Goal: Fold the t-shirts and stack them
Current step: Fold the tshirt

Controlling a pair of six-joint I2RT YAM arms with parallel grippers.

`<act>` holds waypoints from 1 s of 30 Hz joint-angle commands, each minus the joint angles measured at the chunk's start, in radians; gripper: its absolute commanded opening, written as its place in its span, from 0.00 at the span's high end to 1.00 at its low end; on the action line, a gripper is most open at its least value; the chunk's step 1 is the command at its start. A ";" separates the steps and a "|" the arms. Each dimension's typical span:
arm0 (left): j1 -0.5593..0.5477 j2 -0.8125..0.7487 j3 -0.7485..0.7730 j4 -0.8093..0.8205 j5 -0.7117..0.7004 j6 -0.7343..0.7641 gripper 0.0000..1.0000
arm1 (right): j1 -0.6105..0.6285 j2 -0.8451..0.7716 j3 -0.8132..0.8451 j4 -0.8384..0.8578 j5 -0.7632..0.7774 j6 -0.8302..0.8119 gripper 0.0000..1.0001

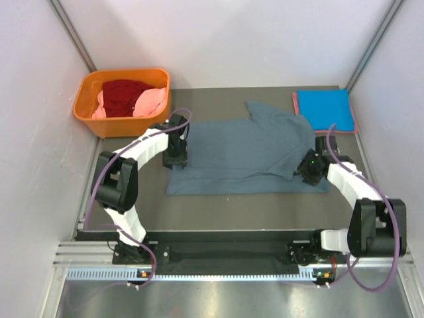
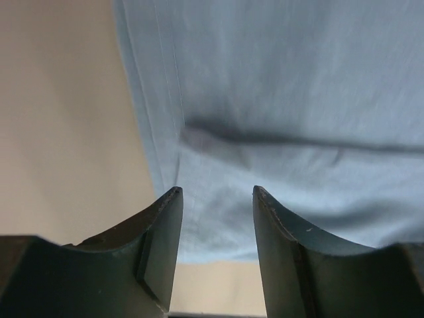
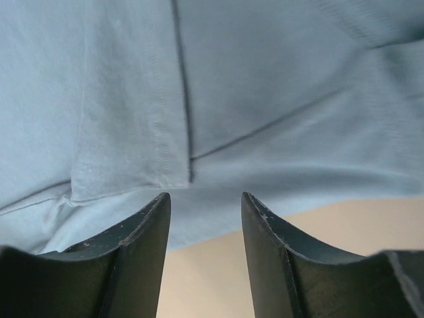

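A large slate grey-blue t-shirt lies partly folded across the middle of the table. My left gripper is open over its left edge; the left wrist view shows the hem between and beyond my fingers. My right gripper is open over its right edge, near a sleeve fold. Neither gripper holds cloth. A bright blue tee lies folded on a salmon-red one at the back right. Dark red and pink tees sit in the basket.
An orange plastic basket stands at the back left. Pale walls close in on three sides. Bare table lies in front of the grey-blue tee, and the arms' base rail runs along the near edge.
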 commanded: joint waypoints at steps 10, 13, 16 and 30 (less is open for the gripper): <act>0.005 0.120 0.082 -0.023 -0.054 0.073 0.59 | 0.112 0.138 -0.007 0.163 0.003 0.151 0.55; 0.005 0.123 0.088 -0.023 -0.082 0.064 0.67 | 0.119 0.152 -0.006 0.166 0.025 0.154 0.55; 0.003 0.127 0.094 -0.029 -0.105 0.061 0.80 | 0.118 0.165 -0.002 0.166 0.061 0.154 0.58; 0.003 0.141 0.131 -0.078 -0.180 0.040 1.00 | 0.141 0.168 0.070 0.252 0.052 0.090 1.00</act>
